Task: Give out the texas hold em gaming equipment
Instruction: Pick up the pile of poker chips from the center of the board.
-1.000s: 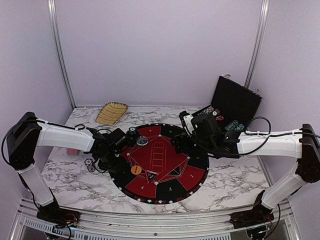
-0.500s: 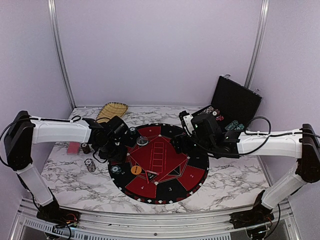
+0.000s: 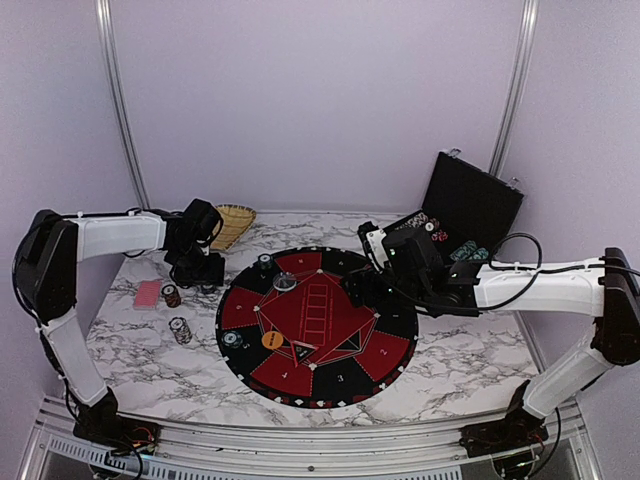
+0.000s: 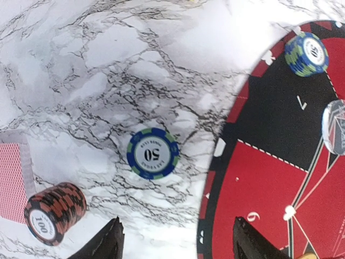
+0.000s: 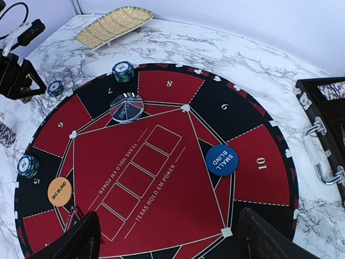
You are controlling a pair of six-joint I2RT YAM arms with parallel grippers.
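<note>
Left jaws open, empty, blue chip (image 4: 152, 153) on surface ahead, centred between them; likely pickup: descend straight, pinch rim evenly; right jaws wide, empty above mat (image 5: 161, 91).

We look down on the round red-and-black mat (image 5: 161, 162). The right gripper (image 5: 167, 234) shows its two fingers far apart at the lower edge, with nothing between them. On the mat lie a blue disc (image 5: 221, 160) marked SMALL BLIND, an orange disc (image 5: 60, 191) marked BIG BLIND and a clear disc (image 5: 126, 107). One chip stack (image 5: 123, 71) stands on sector 7, a second chip stack (image 5: 28, 165) on sector 5. A woven tray (image 5: 113, 26) rests on the marble table (image 5: 259, 59) behind.
</note>
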